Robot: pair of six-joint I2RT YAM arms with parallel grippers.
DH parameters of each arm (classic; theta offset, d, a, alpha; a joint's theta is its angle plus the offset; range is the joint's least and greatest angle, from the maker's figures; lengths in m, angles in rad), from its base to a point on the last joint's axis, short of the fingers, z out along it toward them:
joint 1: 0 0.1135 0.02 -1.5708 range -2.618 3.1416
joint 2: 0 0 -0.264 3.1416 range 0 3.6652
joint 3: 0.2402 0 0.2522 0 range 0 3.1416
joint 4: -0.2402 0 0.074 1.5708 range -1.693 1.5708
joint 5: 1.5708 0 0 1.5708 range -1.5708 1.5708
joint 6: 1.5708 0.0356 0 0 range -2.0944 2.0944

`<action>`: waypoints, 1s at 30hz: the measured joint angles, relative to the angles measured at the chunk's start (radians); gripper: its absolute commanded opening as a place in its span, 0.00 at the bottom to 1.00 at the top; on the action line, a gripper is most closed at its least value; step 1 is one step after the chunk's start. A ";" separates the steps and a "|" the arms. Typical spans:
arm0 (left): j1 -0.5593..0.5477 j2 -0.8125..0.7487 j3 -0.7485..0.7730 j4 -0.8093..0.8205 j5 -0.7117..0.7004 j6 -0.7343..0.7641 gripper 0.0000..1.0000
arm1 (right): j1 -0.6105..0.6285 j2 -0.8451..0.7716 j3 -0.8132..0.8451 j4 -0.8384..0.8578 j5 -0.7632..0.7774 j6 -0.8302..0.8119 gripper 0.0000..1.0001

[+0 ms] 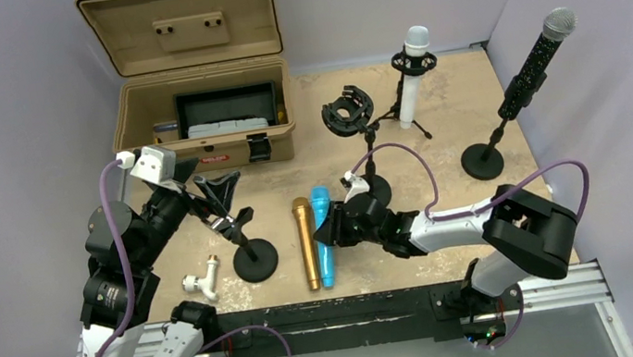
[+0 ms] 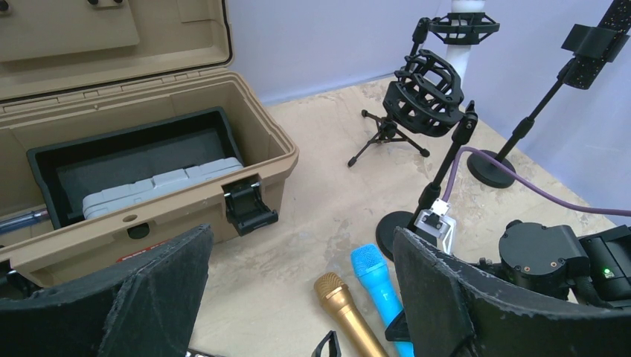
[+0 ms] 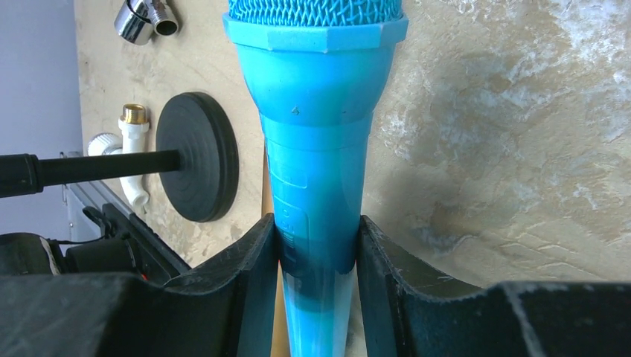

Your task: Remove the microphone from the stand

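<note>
Top view: blue microphone (image 1: 320,204), smooth plastic with a mesh head, flat on the mottled tabletop (image 1: 452,103) just beside a gold microphone (image 1: 306,241), right of a round-based black stand (image 1: 255,260). Left wrist view: rough black left fingers (image 2: 160,290) spread wide, well short of it. Right wrist view: right fingers (image 3: 249,275) pinching its tapered handle.

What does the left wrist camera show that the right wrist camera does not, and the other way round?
Only the left wrist view: the open case with a grey box inside, the gold microphone and the empty shock mount on its stand. Only the right wrist view: the right gripper closed on the handle of the blue microphone, a round stand base and a white pipe fitting. Both: the blue microphone.
</note>
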 measured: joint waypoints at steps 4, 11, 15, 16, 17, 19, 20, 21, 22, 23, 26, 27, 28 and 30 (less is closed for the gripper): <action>0.000 0.000 0.000 0.000 0.000 0.000 0.88 | 0.004 0.006 -0.003 0.016 0.011 0.006 0.35; 0.000 0.000 0.000 0.000 0.002 0.000 0.88 | 0.006 -0.002 -0.028 0.024 0.035 0.021 0.51; 0.000 0.000 0.000 0.000 0.003 0.000 0.88 | 0.006 -0.002 -0.037 0.025 0.035 0.021 0.53; 0.000 0.000 0.000 0.000 0.003 0.000 0.88 | 0.006 -0.002 -0.037 0.026 0.035 0.021 0.53; 0.000 0.000 0.000 0.000 0.003 0.000 0.88 | 0.006 -0.002 -0.037 0.027 0.035 0.021 0.53; 0.000 0.000 0.000 0.000 0.003 0.000 0.88 | 0.006 -0.002 -0.037 0.031 0.035 0.021 0.54; 0.000 0.000 0.000 0.000 0.003 0.000 0.88 | 0.006 -0.002 -0.037 0.032 0.035 0.021 0.55; 0.000 0.000 0.000 0.000 0.003 0.000 0.88 | 0.006 -0.005 -0.037 0.032 0.035 0.019 0.57; 0.000 0.000 0.000 0.000 0.003 0.000 0.88 | 0.006 -0.010 -0.038 0.031 0.034 0.018 0.58; 0.000 0.001 0.000 0.000 0.003 0.000 0.88 | 0.006 -0.022 -0.040 0.031 0.034 0.016 0.60; 0.000 0.001 0.000 0.000 0.003 0.000 0.88 | 0.008 -0.099 -0.055 0.021 0.034 -0.001 0.64; 0.000 0.001 0.000 0.000 0.003 0.000 0.88 | 0.008 -0.138 -0.059 0.011 0.034 -0.010 0.66; 0.000 0.002 0.000 0.000 0.003 0.000 0.88 | 0.008 -0.181 -0.062 0.000 0.035 -0.021 0.67; 0.000 0.002 0.000 0.000 0.005 0.000 0.88 | 0.009 -0.271 -0.066 -0.023 0.046 -0.045 0.69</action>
